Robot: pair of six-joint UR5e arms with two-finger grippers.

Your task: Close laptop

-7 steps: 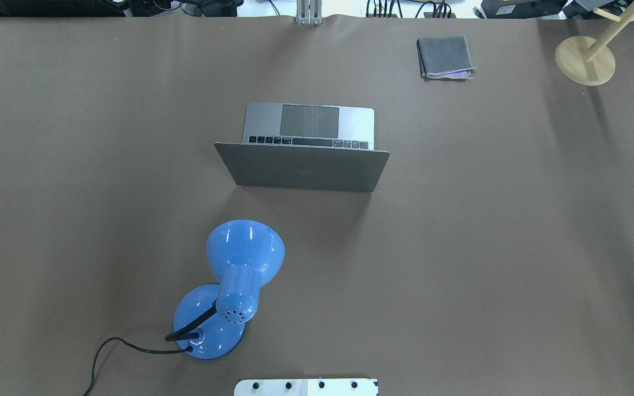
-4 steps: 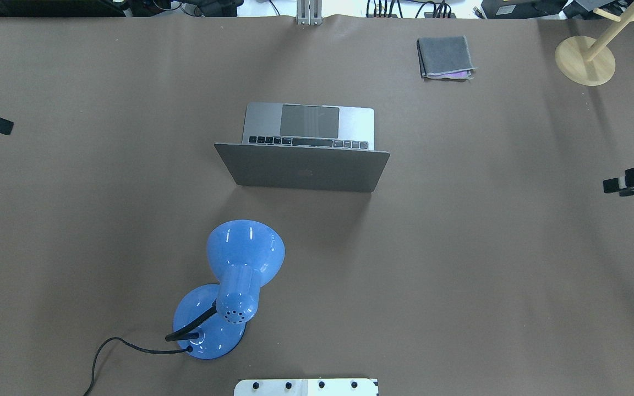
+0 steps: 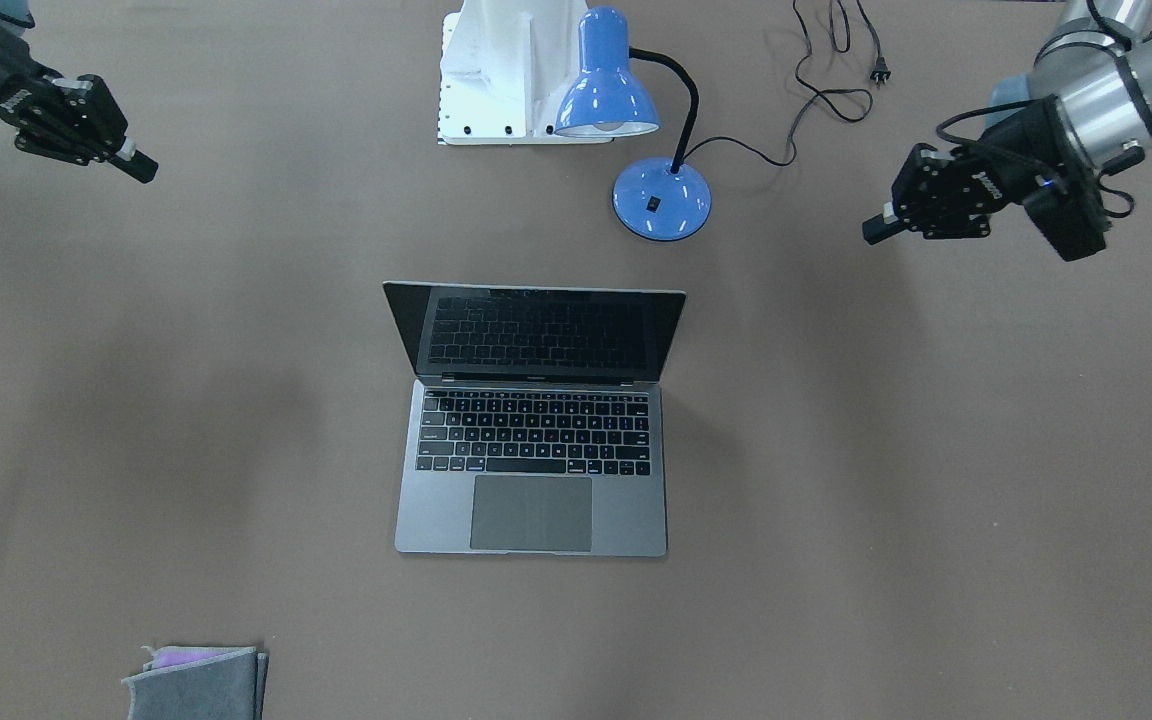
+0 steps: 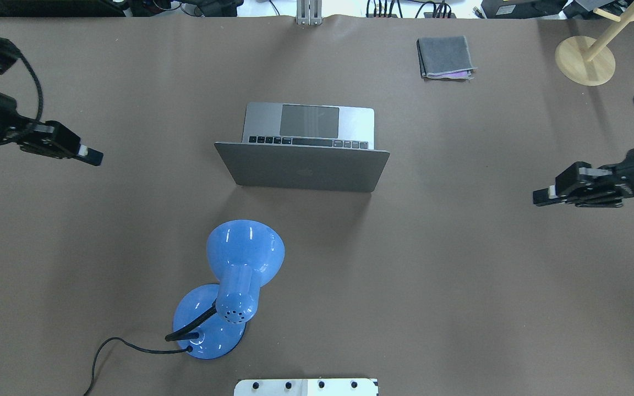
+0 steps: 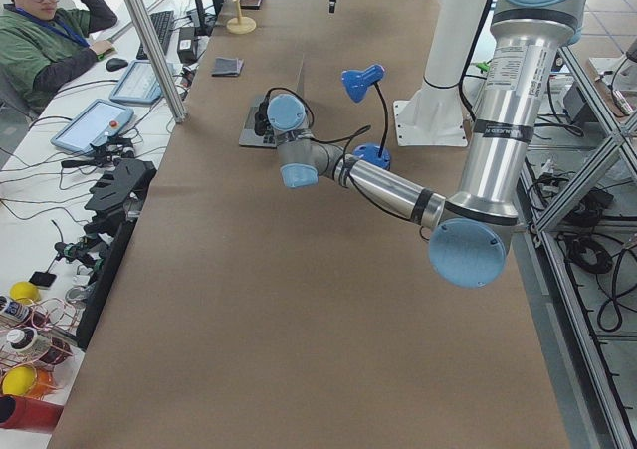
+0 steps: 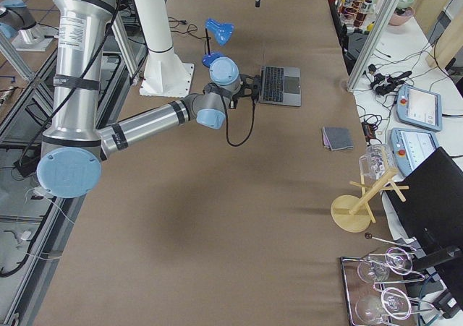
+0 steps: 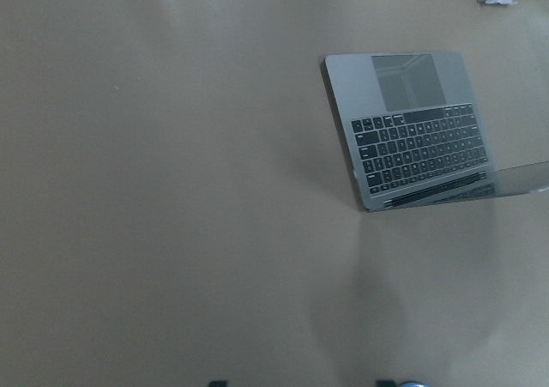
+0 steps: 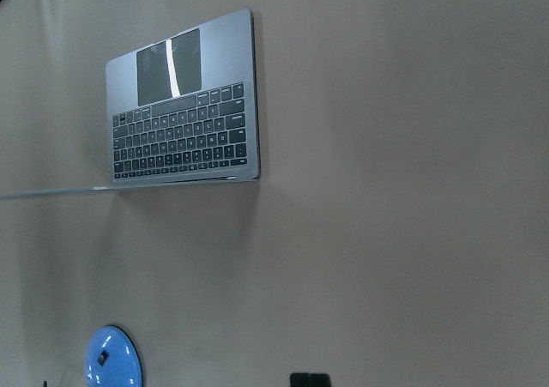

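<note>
The grey laptop [image 3: 533, 470] stands open in the middle of the table, with its dark screen tilted back toward the robot. In the overhead view its lid [image 4: 306, 168] shows the apple logo. It also shows in the left wrist view [image 7: 412, 130] and the right wrist view [image 8: 184, 130]. My left gripper [image 4: 94, 158] hovers far to the laptop's left, fingers together and empty; in the front-facing view it [image 3: 876, 228] is on the right. My right gripper [image 4: 540, 197] hovers far to the laptop's right, fingers together and empty, and also shows in the front-facing view [image 3: 141, 168].
A blue desk lamp [image 4: 240, 264] with a black cord stands between the robot base and the laptop. A folded grey cloth [image 4: 445, 56] lies at the far right. A wooden stand [image 4: 585, 59] is at the far right corner.
Both arms have come into the overhead view from the sides and moved inward toward the laptop. The laptop and the lamp have not moved.
</note>
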